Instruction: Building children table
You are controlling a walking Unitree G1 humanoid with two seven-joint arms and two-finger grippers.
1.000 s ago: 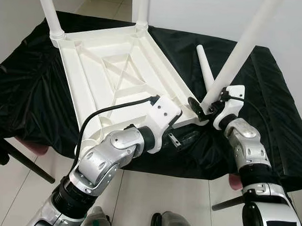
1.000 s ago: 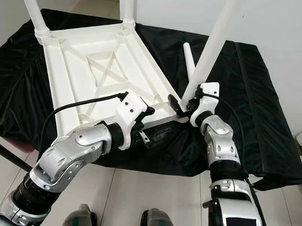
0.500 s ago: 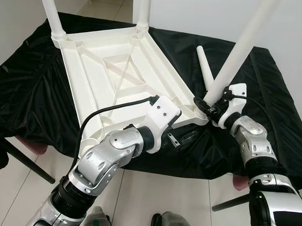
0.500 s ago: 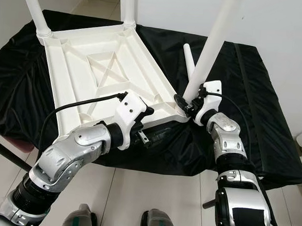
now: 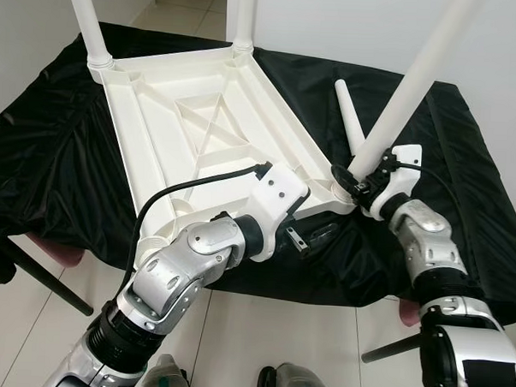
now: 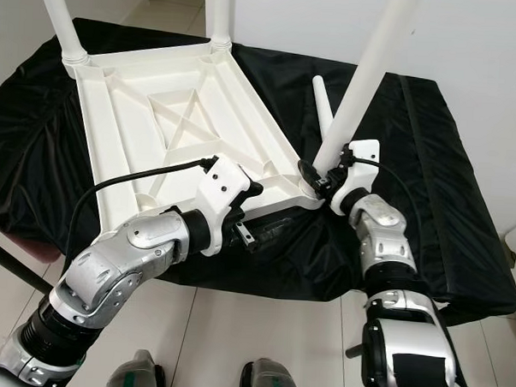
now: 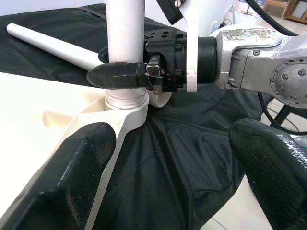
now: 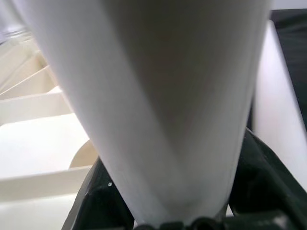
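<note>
The white tabletop lies upside down on a black cloth, taking up the upper left and centre of the head views, with two legs already standing at its far corners. The step in hand is seating the third leg in the near-right corner socket. The right gripper is clamped on the leg's base, just above the socket. The left gripper, fingers apart, hovers above the near edge of the tabletop, not touching it. A spare leg lies on the cloth, right of centre. Next, probably, pressing or twisting the leg fully home, though how deep it sits is hard to judge.
</note>
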